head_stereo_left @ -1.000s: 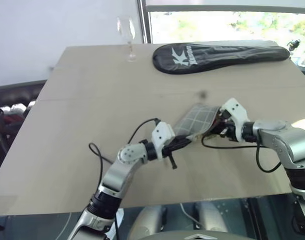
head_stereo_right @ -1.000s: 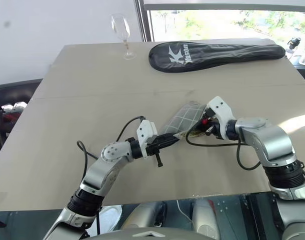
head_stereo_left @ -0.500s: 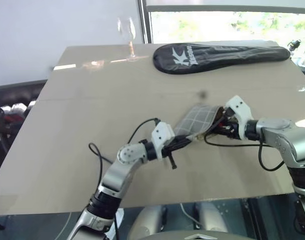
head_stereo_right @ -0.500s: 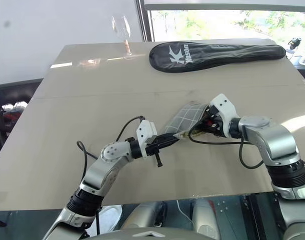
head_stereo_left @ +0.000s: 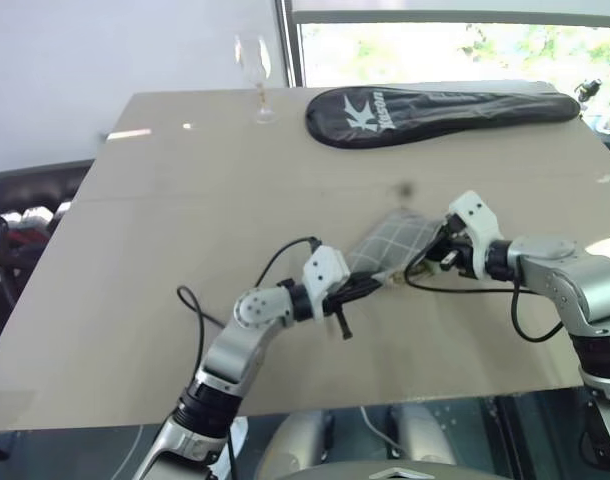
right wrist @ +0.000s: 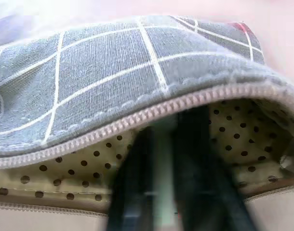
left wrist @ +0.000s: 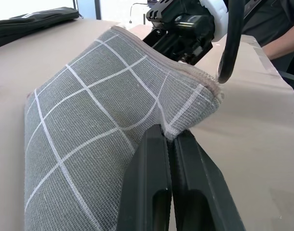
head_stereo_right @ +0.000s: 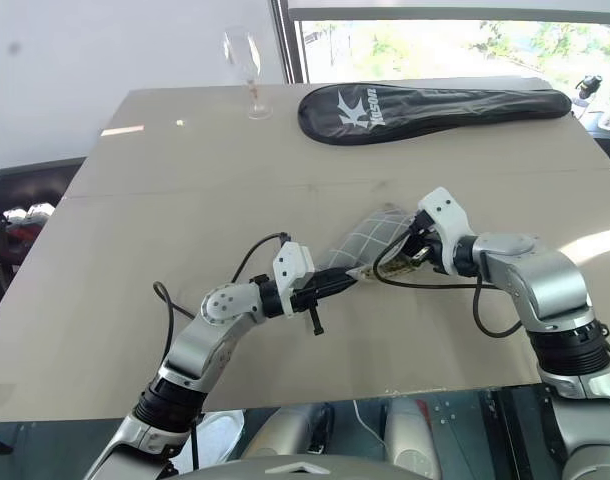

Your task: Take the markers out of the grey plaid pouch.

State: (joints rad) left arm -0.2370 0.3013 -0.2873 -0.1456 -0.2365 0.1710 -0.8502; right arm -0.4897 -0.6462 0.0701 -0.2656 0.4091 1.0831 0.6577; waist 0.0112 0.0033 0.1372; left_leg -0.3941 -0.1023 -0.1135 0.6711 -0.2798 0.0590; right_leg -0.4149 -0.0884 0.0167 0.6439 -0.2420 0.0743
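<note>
Pouch [head_stereo_left: 390, 243] between both hands

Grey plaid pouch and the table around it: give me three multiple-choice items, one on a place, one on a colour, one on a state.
1. Where does the wine glass stand?
A) at the far edge of the table, left of the black racket cover
B) on the pouch
C) at the near edge

2. What is the lining of the grey plaid pouch like?
A) plain red
B) pale with dark dots
C) black stripes

3. How is the pouch's mouth?
A) zipped shut
B) folded under
C) open, with the right gripper reaching in

Answers:
1 A: the glass stands beside the cover's rounded end.
2 B: the right wrist view shows the dotted lining under the zip.
3 C: the zip edge gapes over the fingers, while the left gripper pinches the pouch's edge.
</note>
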